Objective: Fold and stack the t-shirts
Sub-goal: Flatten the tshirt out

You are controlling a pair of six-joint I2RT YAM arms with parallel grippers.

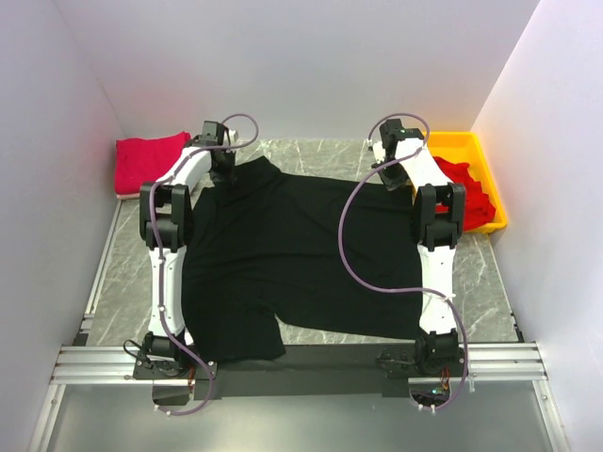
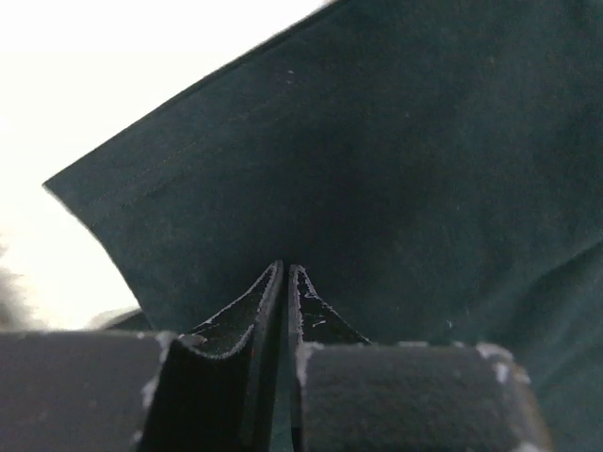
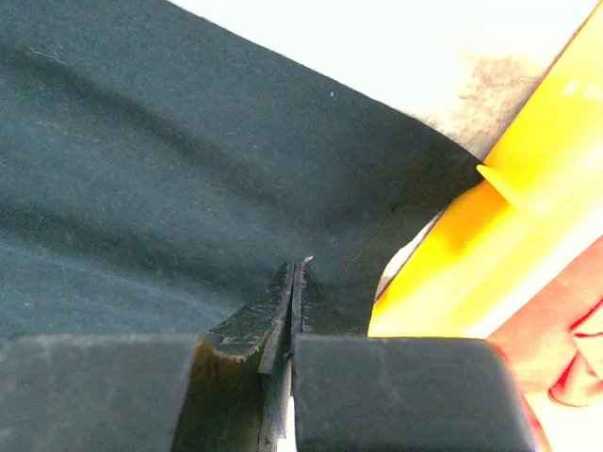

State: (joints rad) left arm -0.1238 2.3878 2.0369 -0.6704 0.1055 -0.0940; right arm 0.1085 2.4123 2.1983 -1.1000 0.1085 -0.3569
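On the grey marbled table (image 1: 490,282), centre of the work area, the black t-shirt (image 1: 301,254) lies spread flat in one layer and covers most of the surface between the two arms. It is plain, matte and unprinted. Its long straight edge faces right, and sleeve-shaped flaps project at its far-left and near-left corners. Shallow wrinkles cross the cloth, and the near-left flap lies against the near edge of the table. At the far right, just beside the black cloth, stands the yellow tray (image 1: 471,143), which contains crumpled red t-shirts (image 1: 471,193) in a loose heap. At the far left, against the wall, a folded red t-shirt (image 1: 146,162) sits as a compact block. The left gripper (image 1: 223,169) is at the far-left flap, its fingers (image 2: 268,301) drawn to a narrow slit with dark cloth in it, near a stitched hem corner. The right gripper (image 1: 394,177) is at the far-right corner, its fingers (image 3: 273,306) pressed fully together on the cloth edge.
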